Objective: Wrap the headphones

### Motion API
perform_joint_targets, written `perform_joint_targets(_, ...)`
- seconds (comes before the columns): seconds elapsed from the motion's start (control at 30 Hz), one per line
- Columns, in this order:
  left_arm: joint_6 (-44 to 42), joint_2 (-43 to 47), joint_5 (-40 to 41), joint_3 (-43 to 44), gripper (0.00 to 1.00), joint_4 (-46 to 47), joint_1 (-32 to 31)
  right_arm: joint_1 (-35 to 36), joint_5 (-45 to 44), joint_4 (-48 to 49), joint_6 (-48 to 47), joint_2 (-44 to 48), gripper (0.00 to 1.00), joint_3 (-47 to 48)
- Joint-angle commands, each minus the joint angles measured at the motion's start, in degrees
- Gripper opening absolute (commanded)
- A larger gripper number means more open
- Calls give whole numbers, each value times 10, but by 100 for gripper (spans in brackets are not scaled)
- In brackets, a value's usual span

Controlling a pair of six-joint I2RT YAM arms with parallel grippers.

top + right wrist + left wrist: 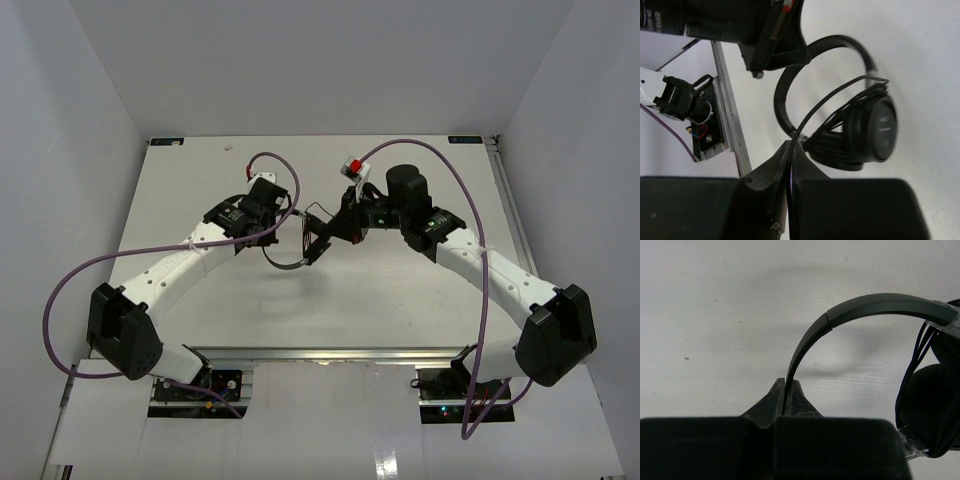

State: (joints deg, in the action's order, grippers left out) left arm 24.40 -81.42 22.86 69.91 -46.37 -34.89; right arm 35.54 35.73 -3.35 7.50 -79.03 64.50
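The black headphones (312, 240) hang above the table's middle between my two grippers. My left gripper (290, 216) is shut on the thin headband (880, 305); in the left wrist view its tips (786, 384) pinch the band's middle, and a padded earcup (930, 410) hangs at the right. My right gripper (336, 232) is shut on the thin black cable (825, 100); in the right wrist view its tips (792, 149) clamp the cable. The cable loops up and over to the stacked earcups (875, 130), where several turns lie bunched. The headband (782, 95) curves behind.
A small white and red object (353, 166) sits behind the right gripper. Purple robot cables (270, 160) arch over both arms. An aluminium rail (330, 352) runs along the table's near edge. White walls close in the left, right and back sides.
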Motion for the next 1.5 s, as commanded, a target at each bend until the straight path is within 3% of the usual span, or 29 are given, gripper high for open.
perform_joint_targets(0.0, 64, -2, 78, 52, 0, 3, -2, 39, -21, 79, 21, 29, 8, -31)
perform_joint_targets(0.27, 118, 0, 93, 96, 0, -9, 10, 86, -55, 153, 50, 52, 8, -105)
perform_joint_targets(0.6, 150, 35, 77, 130, 0, -17, 29, 95, -73, 213, 72, 65, 8, -177)
perform_joint_targets(1.1, 195, 108, -84, 100, 0, 27, 37, 101, -154, 278, 70, 40, 8, -213)
perform_joint_targets(1.47, 235, 162, -193, -9, 0, 74, 36, 101, -292, 352, 75, 49, 13, -251)
